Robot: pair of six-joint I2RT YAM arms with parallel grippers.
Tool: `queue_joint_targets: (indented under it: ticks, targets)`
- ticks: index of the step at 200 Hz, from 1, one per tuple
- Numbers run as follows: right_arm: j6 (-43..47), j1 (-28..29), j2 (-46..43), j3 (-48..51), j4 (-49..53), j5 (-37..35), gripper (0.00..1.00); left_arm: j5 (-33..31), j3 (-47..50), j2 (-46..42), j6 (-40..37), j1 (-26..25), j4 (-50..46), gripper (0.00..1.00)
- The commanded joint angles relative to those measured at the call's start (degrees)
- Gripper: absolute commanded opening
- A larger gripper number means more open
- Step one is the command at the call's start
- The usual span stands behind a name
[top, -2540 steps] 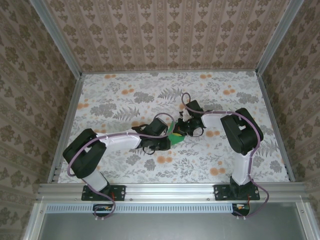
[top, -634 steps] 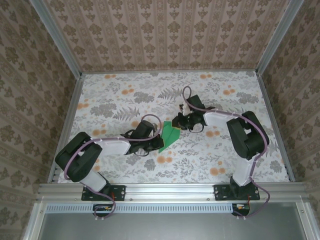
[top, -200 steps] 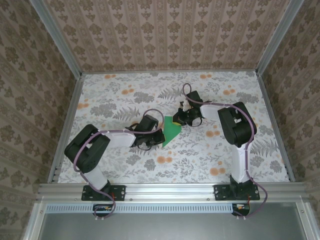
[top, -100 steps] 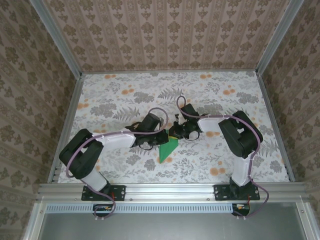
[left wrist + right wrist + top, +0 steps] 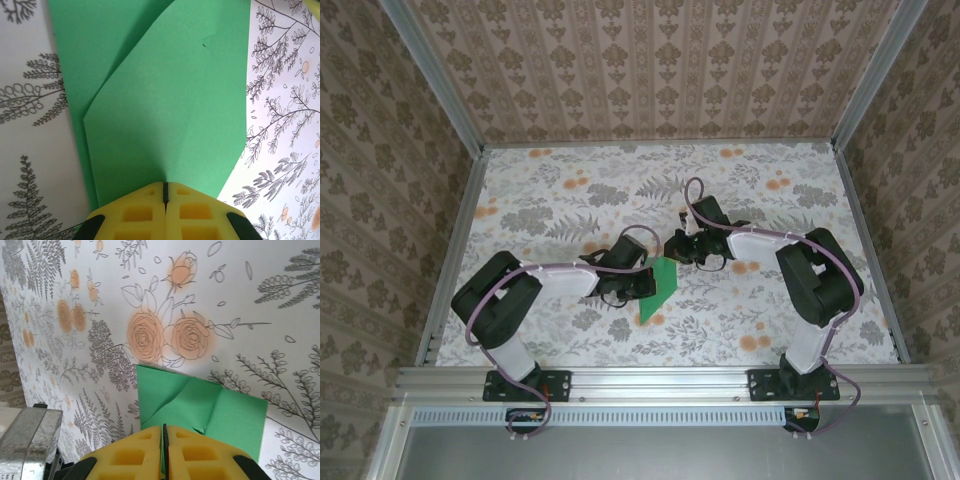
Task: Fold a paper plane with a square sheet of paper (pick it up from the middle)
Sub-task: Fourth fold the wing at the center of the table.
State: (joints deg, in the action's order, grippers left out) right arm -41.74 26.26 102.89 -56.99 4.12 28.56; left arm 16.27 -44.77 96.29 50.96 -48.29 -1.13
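Note:
The bright green square sheet of paper [image 5: 659, 290], folded into a pointed wedge with flaps, sits mid-table between my two grippers. My left gripper [image 5: 644, 284] meets it from the left. In the left wrist view the yellow fingertips [image 5: 150, 200] are pressed together, and a faint ridge in the paper [image 5: 165, 100] runs into the seam of the left gripper [image 5: 164, 184]. My right gripper [image 5: 676, 251] is at the sheet's far end. In the right wrist view the gripper [image 5: 164, 428] is slightly open above the paper, with a small crumple beside one finger.
The table [image 5: 570, 190] wears a floral and fern print cloth. Patterned walls close off three sides, and an aluminium rail [image 5: 660, 381] runs along the near edge by the arm bases. Part of my left arm shows at the lower left of the right wrist view.
Over the last second the paper swung from beside the right gripper down toward the near edge, then shifted slightly back up. The right gripper moved with it and stayed slightly open, and the left gripper closed.

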Motion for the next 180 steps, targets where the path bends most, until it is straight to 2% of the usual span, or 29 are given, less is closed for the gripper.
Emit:
queue_joint_targets:
  ticks: [1, 69, 108, 180]
  targets:
    - [2.4, 0.1, -0.4, -0.7, 2.7, -2.0, 0.11, -0.7, 0.2, 1.6, 0.8, 0.0, -2.5, 0.00]
    - [5.6, 1.2, 5.3, -5.0, 5.1, 0.8, 0.11, -0.9, 0.3, 1.1, 0.9, 0.1, -3.1, 0.00]
    - [6.1, 1.0, 8.1, -7.6, 7.0, -0.3, 0.10, -0.9, 0.5, 1.0, 1.3, 0.1, -3.4, 0.00]
    - [5.7, -0.5, 11.7, -5.7, 5.5, -1.7, 0.09, -0.5, 1.0, 1.1, 2.1, 0.3, -3.6, 0.00]
